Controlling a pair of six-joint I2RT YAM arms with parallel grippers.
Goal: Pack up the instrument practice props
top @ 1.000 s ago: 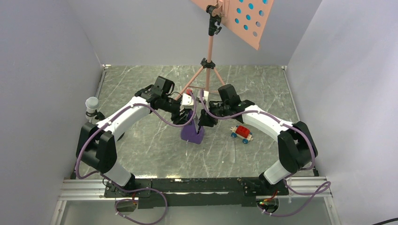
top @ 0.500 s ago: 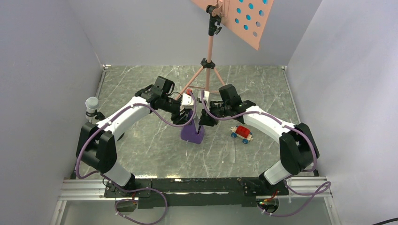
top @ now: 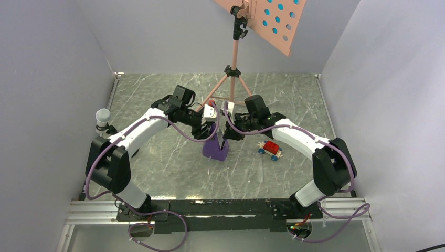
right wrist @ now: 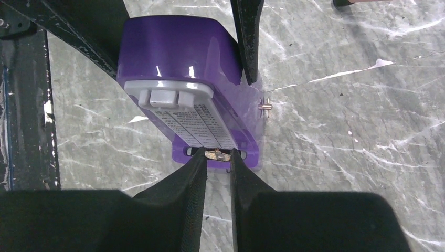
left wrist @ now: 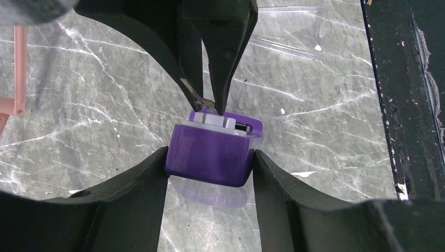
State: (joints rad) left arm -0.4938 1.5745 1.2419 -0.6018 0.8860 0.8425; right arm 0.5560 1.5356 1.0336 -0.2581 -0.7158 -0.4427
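Clamps the purple metronome (top: 215, 148) across both flanks with the left gripper (left wrist: 210, 157), fingers (left wrist: 152, 194) pressed flat against its sides; holds it on the marbled table (top: 157, 168), about mid-table, between the two arms; pinches the thin metal pendulum (left wrist: 195, 93) at the metronome's front face with the right gripper (right wrist: 218, 154), fingertips drawn nearly together and touching the metal on either side; leaves the salmon-pink music stand (top: 234, 58) on its tripod legs just behind both grippers, toward the back wall, with its perforated desk (top: 265, 22) tilted high at the top edge of the overhead view; shows cyan sheet music (top: 277, 19) only through the desk's holes; has the red toy car (top: 270, 148) on the table just right of the metronome, apart from it, close beside the right forearm.
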